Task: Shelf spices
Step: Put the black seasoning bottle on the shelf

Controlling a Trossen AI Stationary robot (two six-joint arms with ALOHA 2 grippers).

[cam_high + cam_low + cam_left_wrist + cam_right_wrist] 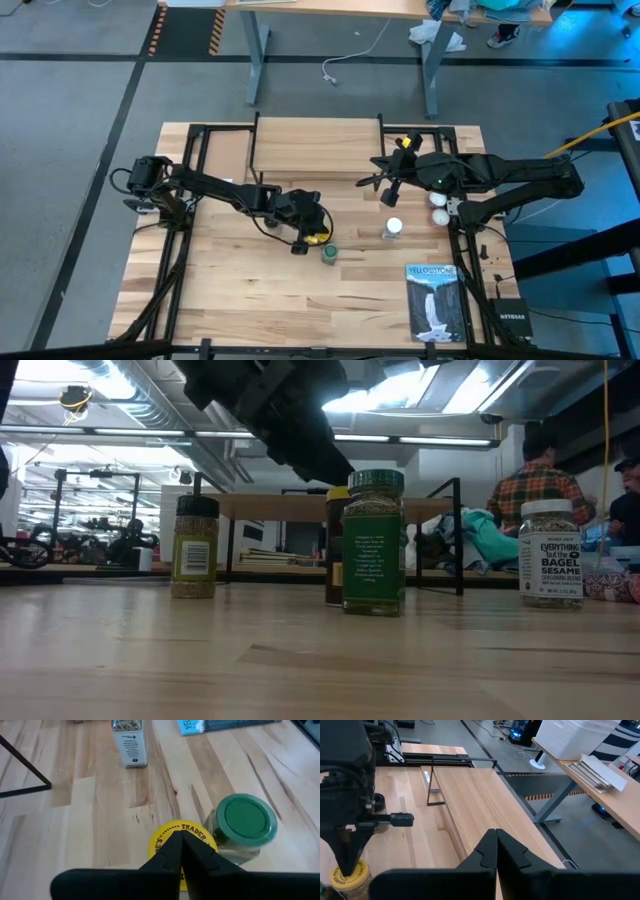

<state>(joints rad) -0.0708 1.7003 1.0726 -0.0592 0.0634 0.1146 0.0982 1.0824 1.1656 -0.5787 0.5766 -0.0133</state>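
The light plank shelf on black legs [315, 150] stands empty at twelve o'clock on the counter [240, 290]. Risk: the green-lidded jar [245, 820] touches the yellow-lidded amber jar [172, 842] — a grab could topple it. Left end effector [181, 840] hovers closed, empty; right end effector [496, 840] likewise, above the shelf.

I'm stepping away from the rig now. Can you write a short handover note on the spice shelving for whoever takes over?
Left gripper: fingers shut, poised just above the yellow-lidded jar, holding nothing.
Right gripper: fingers shut and empty, held over the shelf, near its right end.
Jars: the yellow-lidded one and the green-lidded jar stand side by side mid-table; the white-lidded jar stands further right; the dark-lidded jar stands apart from them.
Done: nothing is on the shelf.
Left: all four jars.
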